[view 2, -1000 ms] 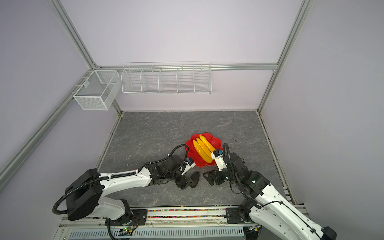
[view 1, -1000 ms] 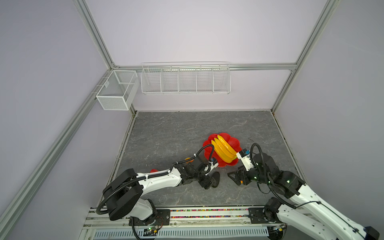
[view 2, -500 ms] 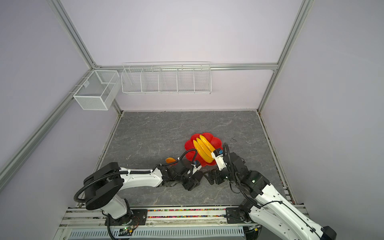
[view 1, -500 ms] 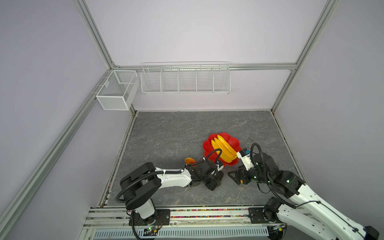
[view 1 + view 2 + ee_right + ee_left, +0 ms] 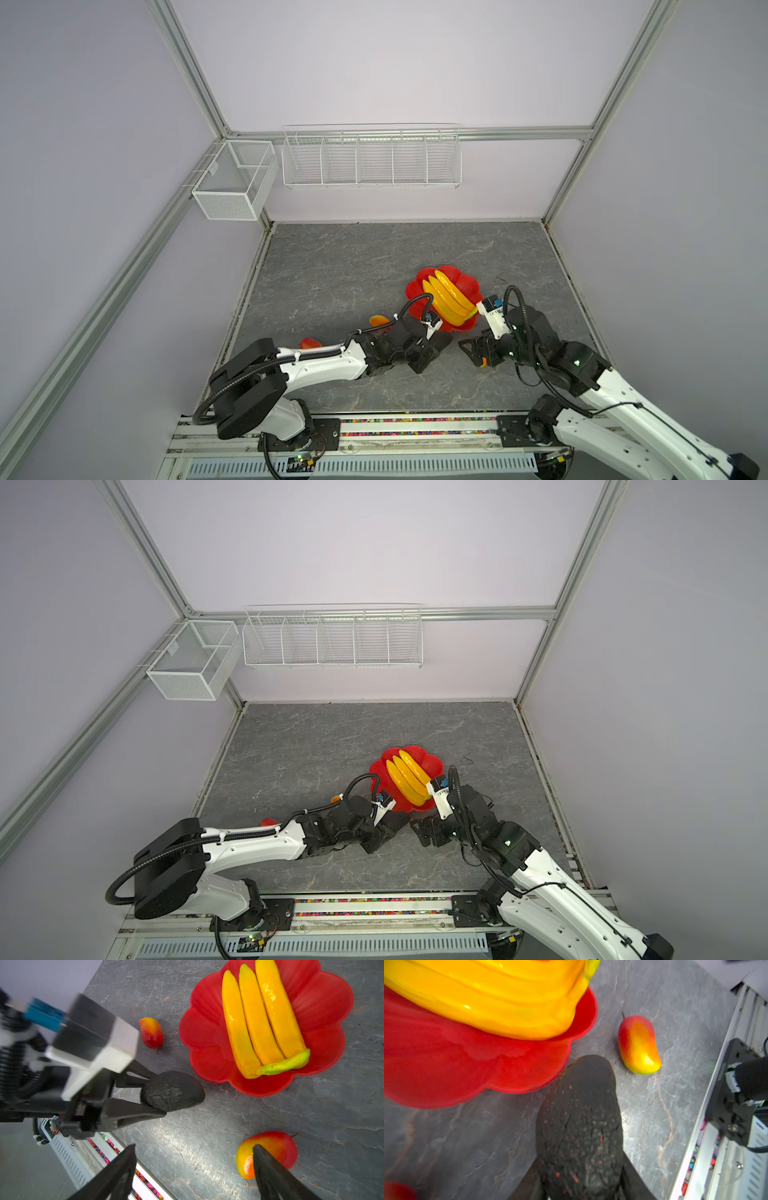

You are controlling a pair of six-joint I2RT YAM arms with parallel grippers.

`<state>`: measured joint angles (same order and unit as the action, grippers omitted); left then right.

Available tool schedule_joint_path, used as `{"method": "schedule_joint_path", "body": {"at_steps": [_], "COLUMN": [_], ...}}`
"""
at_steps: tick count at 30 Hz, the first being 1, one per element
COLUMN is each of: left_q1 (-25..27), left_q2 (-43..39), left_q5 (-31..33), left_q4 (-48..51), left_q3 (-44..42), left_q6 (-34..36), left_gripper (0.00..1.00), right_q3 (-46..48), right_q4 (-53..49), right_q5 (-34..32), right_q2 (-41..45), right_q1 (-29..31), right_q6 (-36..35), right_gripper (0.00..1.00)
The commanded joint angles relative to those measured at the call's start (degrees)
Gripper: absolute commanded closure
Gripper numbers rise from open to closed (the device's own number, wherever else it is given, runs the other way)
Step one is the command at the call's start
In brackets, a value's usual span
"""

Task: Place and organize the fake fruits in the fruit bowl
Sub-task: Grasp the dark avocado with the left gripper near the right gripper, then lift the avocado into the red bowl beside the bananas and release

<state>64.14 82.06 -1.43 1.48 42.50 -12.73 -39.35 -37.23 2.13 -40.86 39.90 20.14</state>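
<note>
The red scalloped fruit bowl [image 5: 467, 284] [image 5: 328, 1012] holds the yellow banana bunch [image 5: 449, 299] [image 5: 257, 1022]. Just in front of its near rim the dark bumpy avocado [image 5: 172, 1091] [image 5: 581, 1126] is held up off the table, with my left gripper [image 5: 159, 1096] [image 5: 436, 347] shut on it, a finger pressed against each side. My right gripper [image 5: 193, 1167] [image 5: 471, 353] hovers open beside it, above a red-yellow mango [image 5: 276, 1147] that one finger partly hides. A second mango [image 5: 151, 1031] [image 5: 378, 320] lies left of the bowl. A third mango [image 5: 309, 343] is half hidden behind my left arm.
The two grippers are close together in front of the bowl's near rim. The rail with the arm bases [image 5: 374, 424] runs along the table's front edge. White wire baskets [image 5: 370, 158] [image 5: 232, 187] hang on the back wall and in the left corner.
My left gripper's jaws have narrowed onto the avocado, and the left arm's elbow has swung. The right gripper has stayed open in place.
</note>
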Motion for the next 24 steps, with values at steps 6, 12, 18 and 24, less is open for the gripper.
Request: {"method": "schedule_joint_path", "body": {"at_steps": [6, 12, 18, 24], "left_q1": [-2.6, -6.7, -8.7, -10.1], "left_q2": [0.5, 11.0, 18.5, 22.9], "left_q5": [11.2, 15.4, 16.4, 16.2], "left_q4": [4.9, 15.4, 17.5, 19.7], "left_q3": [10.3, 22.7, 27.6, 30.1], "left_q6": [0.7, -1.1, -0.8, -1.8], "left_gripper": [0.63, 0.63, 0.62, 0.60], "right_q3": [-1.2, -1.4, -0.8, -0.8], "right_q4": [-0.3, 0.5, 1.4, 1.9], "right_q5": [0.9, 2.1, 2.4, 2.6], "right_q2": [0.8, -0.1, -1.3, -2.5], "right_q1": [-3.4, -4.6, -5.5, -5.8], "right_q6": [1.2, 1.2, 0.7, 0.0], "right_gripper": [0.11, 0.11, 0.11, 0.11]}}
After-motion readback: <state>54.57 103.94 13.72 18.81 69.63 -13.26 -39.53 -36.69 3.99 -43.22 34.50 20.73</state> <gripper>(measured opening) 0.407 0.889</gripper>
